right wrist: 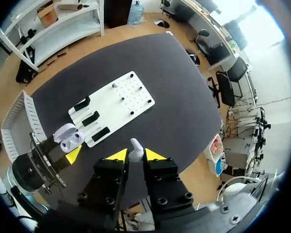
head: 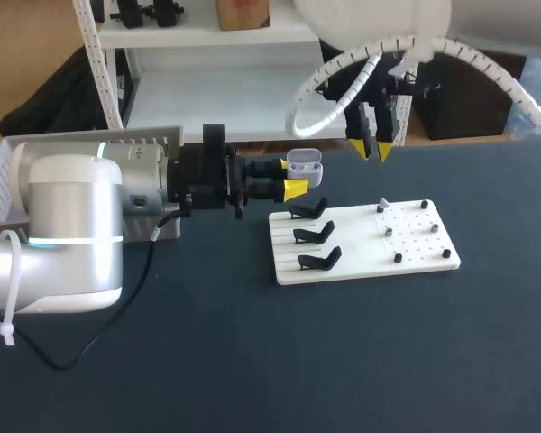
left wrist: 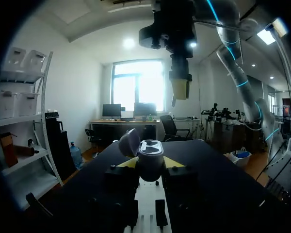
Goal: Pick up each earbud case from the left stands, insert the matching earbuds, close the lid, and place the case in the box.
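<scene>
Earbud case (head: 304, 168), lid open, sat pinched in your left gripper (head: 291, 177), held above the dark worktop (head: 252, 361) at the edge of the white board (head: 415, 244) with its three black stands (head: 314, 236). Your right gripper (right wrist: 131, 155) hung higher up, nipping a white earbud (right wrist: 136, 147). You couldn't make that earbud out in the head view.

White arms (head: 72, 225), black tools (head: 293, 178), yellow tips, white spiral conduit (head: 338, 63)
</scene>
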`<state>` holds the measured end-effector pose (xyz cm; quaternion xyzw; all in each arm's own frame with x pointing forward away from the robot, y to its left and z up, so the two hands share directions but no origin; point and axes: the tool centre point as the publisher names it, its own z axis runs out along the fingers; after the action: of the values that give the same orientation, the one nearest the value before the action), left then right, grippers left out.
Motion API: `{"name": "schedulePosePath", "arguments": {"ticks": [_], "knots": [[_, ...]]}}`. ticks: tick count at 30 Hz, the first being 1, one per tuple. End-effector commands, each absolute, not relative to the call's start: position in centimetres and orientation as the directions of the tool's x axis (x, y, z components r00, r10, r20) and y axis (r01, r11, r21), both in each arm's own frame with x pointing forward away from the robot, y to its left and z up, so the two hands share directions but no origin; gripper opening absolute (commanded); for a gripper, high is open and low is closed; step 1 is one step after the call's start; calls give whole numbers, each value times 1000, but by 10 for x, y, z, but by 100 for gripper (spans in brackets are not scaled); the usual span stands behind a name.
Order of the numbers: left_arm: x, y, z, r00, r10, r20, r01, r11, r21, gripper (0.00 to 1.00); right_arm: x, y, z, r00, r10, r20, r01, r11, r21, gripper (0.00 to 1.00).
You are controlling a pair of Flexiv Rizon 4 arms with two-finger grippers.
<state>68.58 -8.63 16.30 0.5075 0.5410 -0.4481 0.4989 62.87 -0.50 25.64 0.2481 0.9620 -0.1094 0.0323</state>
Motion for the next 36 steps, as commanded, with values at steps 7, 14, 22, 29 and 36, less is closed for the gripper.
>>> {"name": "schedulePosePath", "arguments": {"ticks": [7, 14, 22, 29, 36], "knots": [[685, -86, 162, 15, 99, -995, 996, 88, 24, 0, 628, 7, 254, -826, 523, -209, 562, 794, -234, 0], [685, -86, 162, 15, 99, -995, 996, 88, 24, 0, 627, 32, 245, -664, 730, -165, 748, 651, -132, 0], [685, -86, 162, 15, 99, -995, 996, 88, 24, 0, 624, 54, 263, -629, 766, -130, 776, 630, -43, 0], [685, -86, 162, 15, 99, -995, 996, 88, 24, 0, 634, 71, 261, -661, 747, -71, 749, 662, -25, 0], [685, -86, 162, 15, 99, -995, 996, 88, 24, 0, 644, 79, 251, -674, 739, -18, 739, 674, -3, 0]]}}
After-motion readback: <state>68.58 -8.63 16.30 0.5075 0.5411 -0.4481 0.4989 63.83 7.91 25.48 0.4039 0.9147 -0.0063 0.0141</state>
